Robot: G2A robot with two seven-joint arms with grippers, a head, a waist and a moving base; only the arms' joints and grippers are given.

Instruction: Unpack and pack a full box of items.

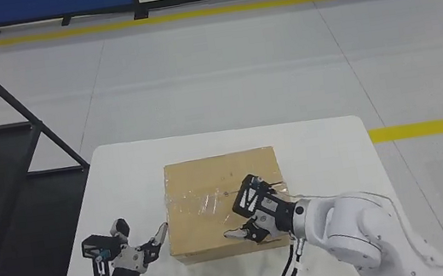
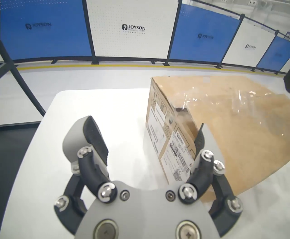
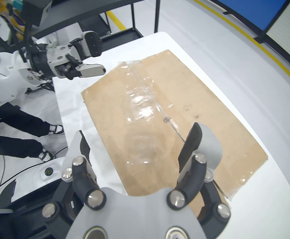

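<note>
The closed cardboard box (image 1: 211, 183) sits at the middle of the white table (image 1: 124, 178), its top seam sealed with clear tape (image 3: 140, 99). The left gripper (image 1: 141, 233) hangs just beside the box's left face near its front corner, fingers spread wide and empty. The right gripper (image 1: 243, 210) is over the box's top near the front edge, likewise released and holding nothing.

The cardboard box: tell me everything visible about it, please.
The cardboard box is plain brown, rectangular, closed, its top flaps sealed along the seam with clear, wrinkled tape. Printed labels sit on one side wall. It rests flat on the white table, near the middle. The open right gripper hovers over its near top edge; the open left gripper is beside its labelled side. Contact with either cannot be told.
</note>
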